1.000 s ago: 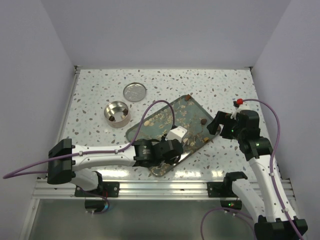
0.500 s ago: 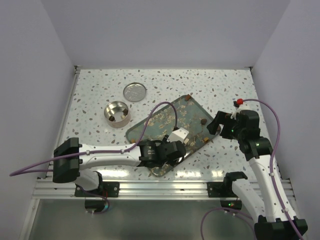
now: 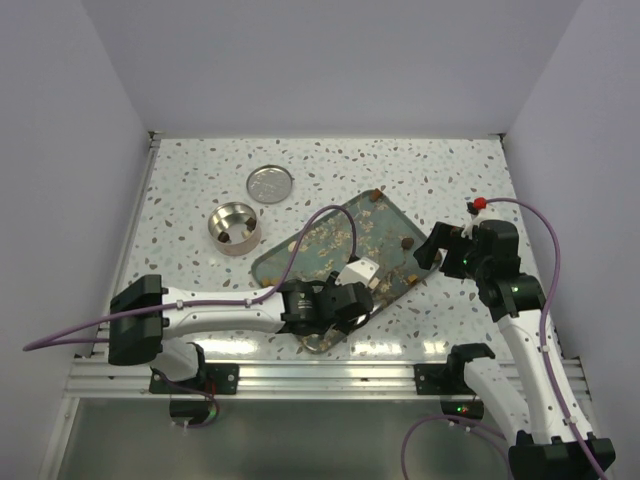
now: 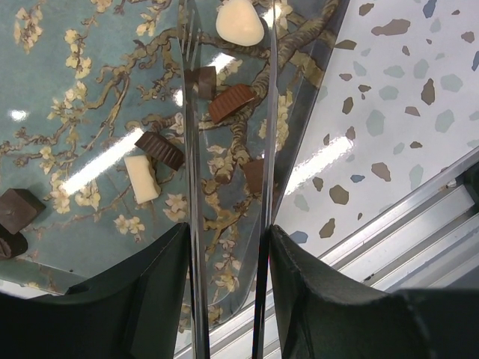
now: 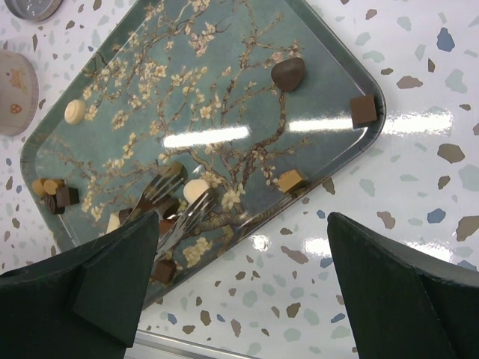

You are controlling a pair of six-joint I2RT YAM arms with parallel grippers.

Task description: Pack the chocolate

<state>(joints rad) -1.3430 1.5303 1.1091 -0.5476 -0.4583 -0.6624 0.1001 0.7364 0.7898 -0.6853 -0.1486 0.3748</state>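
Several chocolate pieces lie on a teal blossom-patterned tray (image 3: pixel 312 240). The left wrist view shows a cream heart (image 4: pixel 238 21), a brown round (image 4: pixel 230 102), dark squares (image 4: pixel 159 149) and a white bar (image 4: pixel 141 178). My left gripper (image 3: pixel 352 288) (image 4: pixel 227 247) is shut on thin metal tweezers (image 4: pixel 196 217) with fork-like tips (image 5: pixel 179 200), held low over the tray's near corner; the tips straddle the cream heart. My right gripper (image 3: pixel 432 250) (image 5: pixel 243 254) is open and empty above the table, right of the tray. A dark round (image 5: pixel 287 73), brown square (image 5: pixel 364 110) and tan square (image 5: pixel 290 180) lie near it.
A small metal bowl (image 3: pixel 234 227) holding a few dark pieces stands left of the tray, with its round lid (image 3: pixel 270 185) behind it. The table's metal front rail (image 3: pixel 320 375) runs close below the tray's near corner. White walls enclose the speckled table.
My left arm has moved down a little over the tray's near edge with the tweezers. The right arm has not moved.
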